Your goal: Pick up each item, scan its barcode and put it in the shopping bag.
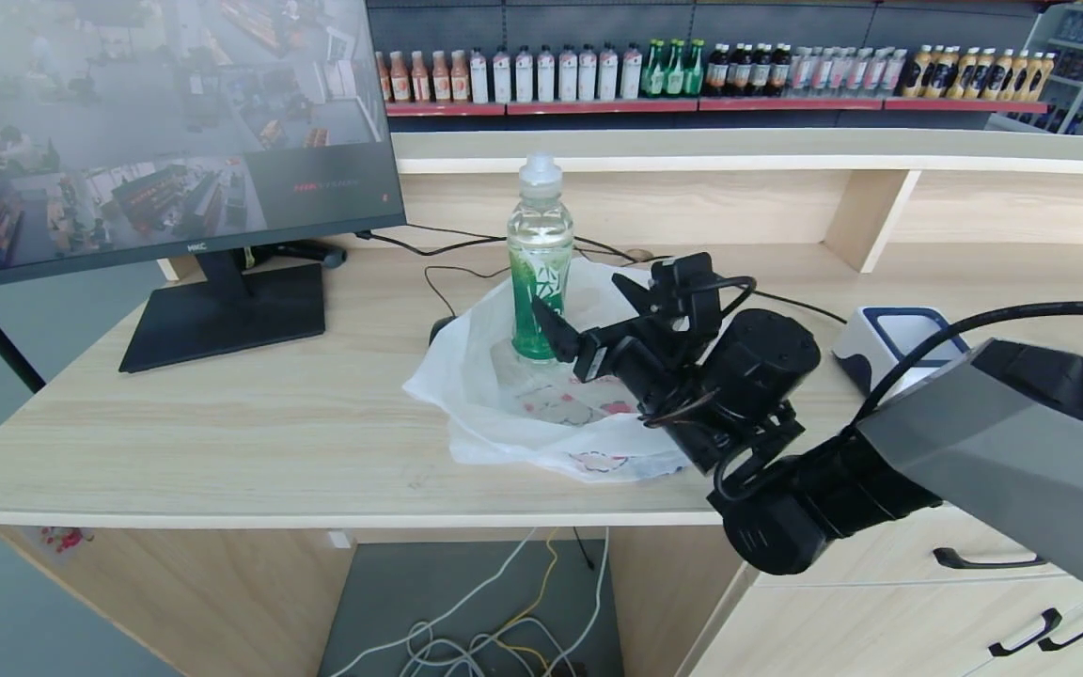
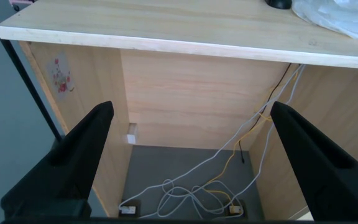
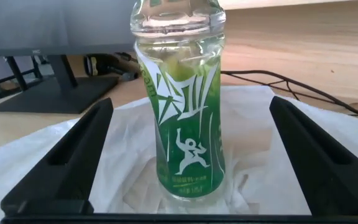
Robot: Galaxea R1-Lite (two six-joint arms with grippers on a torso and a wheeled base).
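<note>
A clear bottle with a green label and white cap [image 1: 539,261] [image 3: 184,106] stands upright inside the white plastic shopping bag [image 1: 504,414] [image 3: 253,124] on the wooden counter. My right gripper [image 1: 588,315] [image 3: 188,162] is open just in front of the bottle, a finger to each side of it and not touching it. The left gripper [image 2: 191,162] is open below the counter edge, facing the space under the desk. The barcode scanner [image 1: 899,343] sits on the counter to the right of the bag.
A monitor on a black stand [image 1: 222,315] occupies the counter's left. Black cables [image 1: 466,246] run behind the bag. A raised shelf ledge [image 1: 767,150] backs the counter. Loose cables [image 2: 210,186] lie on the floor under the desk. Drawers [image 1: 983,583] are below right.
</note>
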